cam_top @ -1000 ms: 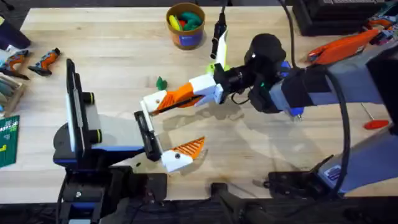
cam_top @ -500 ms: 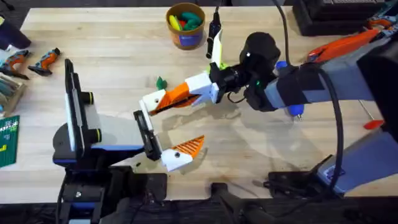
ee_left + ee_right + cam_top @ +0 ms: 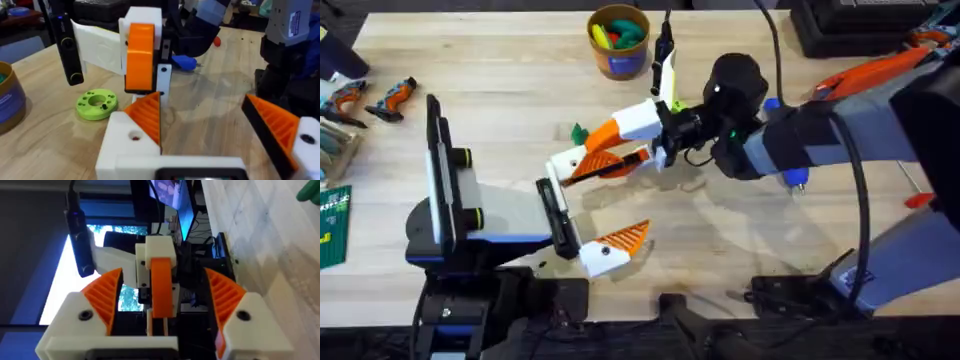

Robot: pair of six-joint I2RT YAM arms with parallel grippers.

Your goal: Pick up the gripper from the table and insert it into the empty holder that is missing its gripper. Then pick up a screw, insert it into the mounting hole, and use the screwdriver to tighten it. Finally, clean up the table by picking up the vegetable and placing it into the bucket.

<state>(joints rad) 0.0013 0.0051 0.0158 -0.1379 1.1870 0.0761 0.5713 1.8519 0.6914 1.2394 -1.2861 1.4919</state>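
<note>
Our right gripper has spread its fingers apart around the gripper at the holder, while our left gripper stands open.

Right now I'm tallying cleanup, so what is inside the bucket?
The bucket holds colourful pieces, red, yellow and teal-green, heaped to its rim. Whatever lies beneath them is covered.

Right end effector open, its two white fingers with orange ribbed pads spread wide. Between them, touching neither pad, stands the orange gripper seated on the white holder. A black wrist camera sits beside the holder. Counter runs along one side; a green scrap at its edge.
</note>
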